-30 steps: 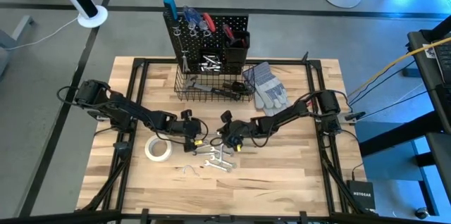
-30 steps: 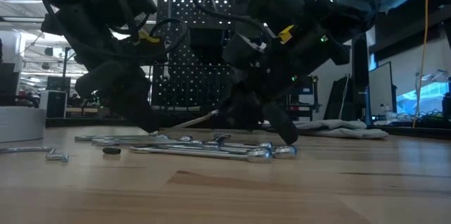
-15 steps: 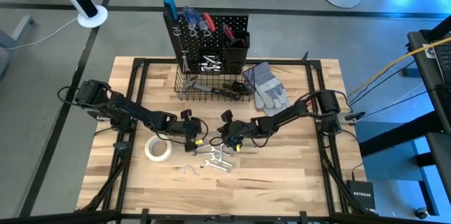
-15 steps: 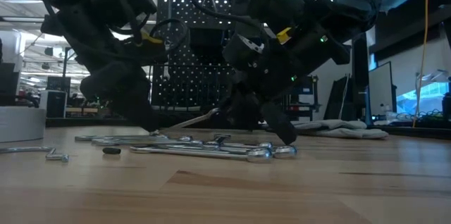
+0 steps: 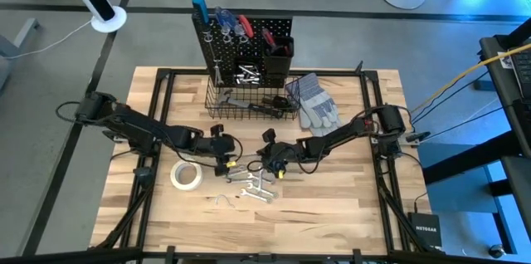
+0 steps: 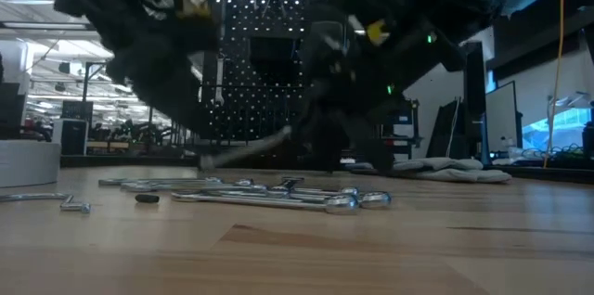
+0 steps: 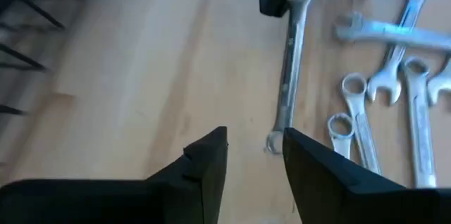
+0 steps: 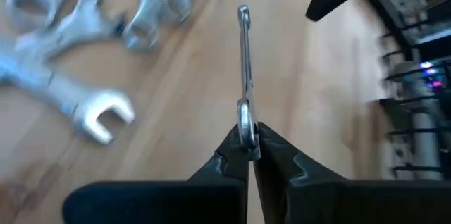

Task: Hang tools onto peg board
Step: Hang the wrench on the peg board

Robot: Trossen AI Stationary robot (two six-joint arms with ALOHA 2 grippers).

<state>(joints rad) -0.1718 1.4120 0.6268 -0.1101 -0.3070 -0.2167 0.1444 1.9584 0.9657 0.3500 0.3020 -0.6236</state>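
Jaws of the right gripper (image 8: 248, 155) clamped on a silver wrench (image 8: 244, 69) – lifted over the wooden surface (image 5: 348, 189).
Left gripper (image 7: 255, 155) has its jaws apart near the wrench's free end; other wrenches (image 5: 255, 188) lie beside; the peg board (image 5: 242, 48) stands behind.

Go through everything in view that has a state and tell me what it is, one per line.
Left claw: open, holding nothing.
Right claw: shut on held wrench, lifted off table.
Loose wrenches: lying flat on table.
Tape roll: lying flat.
Gloves: lying beside wire basket.
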